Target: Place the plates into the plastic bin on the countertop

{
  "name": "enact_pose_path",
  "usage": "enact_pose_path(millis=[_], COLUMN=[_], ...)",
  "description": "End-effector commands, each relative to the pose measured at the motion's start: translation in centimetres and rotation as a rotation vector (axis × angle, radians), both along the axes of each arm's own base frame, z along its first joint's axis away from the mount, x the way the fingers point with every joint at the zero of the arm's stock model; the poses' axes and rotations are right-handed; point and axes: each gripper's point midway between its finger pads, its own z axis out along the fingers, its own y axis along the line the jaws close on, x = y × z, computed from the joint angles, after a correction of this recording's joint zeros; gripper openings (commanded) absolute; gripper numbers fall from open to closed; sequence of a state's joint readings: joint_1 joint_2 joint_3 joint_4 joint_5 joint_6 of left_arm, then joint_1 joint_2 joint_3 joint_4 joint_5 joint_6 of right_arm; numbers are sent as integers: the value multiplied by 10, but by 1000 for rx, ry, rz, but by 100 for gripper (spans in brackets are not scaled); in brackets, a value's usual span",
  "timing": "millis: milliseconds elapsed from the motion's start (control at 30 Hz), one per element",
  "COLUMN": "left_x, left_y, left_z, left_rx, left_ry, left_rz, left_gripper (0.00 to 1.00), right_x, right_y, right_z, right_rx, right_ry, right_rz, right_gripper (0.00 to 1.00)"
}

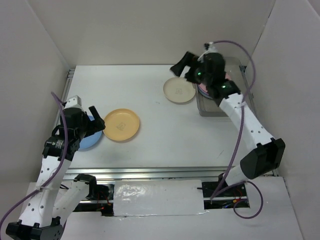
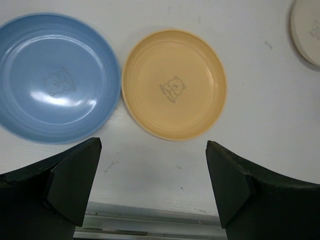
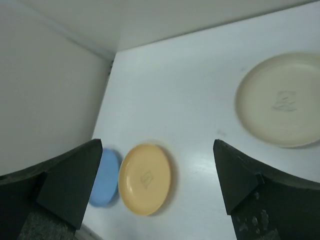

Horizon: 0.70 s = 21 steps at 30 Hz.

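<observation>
A yellow-orange plate [image 1: 121,125] lies on the white countertop [image 1: 150,105] at the left, with a blue plate [image 1: 93,139] beside it, partly under my left gripper [image 1: 91,121]. That gripper is open and empty; the left wrist view shows the blue plate [image 2: 55,77] and the yellow-orange plate [image 2: 174,84] beyond its fingers. A cream plate [image 1: 178,90] lies near the grey plastic bin [image 1: 215,107] at the back right. A pink plate edge [image 1: 204,89] shows in the bin under my right gripper [image 1: 181,67], which is open and empty, raised above the bin's left side. The right wrist view shows the cream plate [image 3: 282,100], the yellow-orange plate [image 3: 145,178] and the blue plate [image 3: 105,177].
White walls close in the left, back and right. A metal rail [image 1: 150,172] runs along the countertop's near edge. The right arm's purple cable [image 1: 241,130] loops beside the bin.
</observation>
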<state>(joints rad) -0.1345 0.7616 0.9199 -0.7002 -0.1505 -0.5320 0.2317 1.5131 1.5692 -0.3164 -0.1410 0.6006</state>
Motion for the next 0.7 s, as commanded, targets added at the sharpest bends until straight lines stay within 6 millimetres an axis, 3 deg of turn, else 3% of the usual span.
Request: enact_pose_path(millis=[0,100,133,200,300,367,533,667], left_x=[-5,-10,-10,-10,-9,-7,-5,-6], left_y=[31,38,37,35,32,31,27,27], left_z=[16,17,18,20,18,15,14,16], left_rx=[40,49,45,40,40,43,41,38], left_ry=[-40,-53,-59,-72,-61,-51,-44,-55], left_rz=[199,236,229,216,200,192,167,162], left_gripper=[99,99,99,99,99,99,99,99], right_x=[-34,-43,-52,-54,-65,-74,-73,-74], right_y=[82,127,153,184,227,245,261,257], right_z=[-120,-151,-175,-199,-225,-240,-276,-302], right_rx=[-98,-90,-101,-90,-104,-131,-170,-202], right_ry=[242,291,331,358,401,432,500,560], right_rz=[181,228,281,328,415,448,442,416], right_gripper=[100,100,100,98,97,96,87,67])
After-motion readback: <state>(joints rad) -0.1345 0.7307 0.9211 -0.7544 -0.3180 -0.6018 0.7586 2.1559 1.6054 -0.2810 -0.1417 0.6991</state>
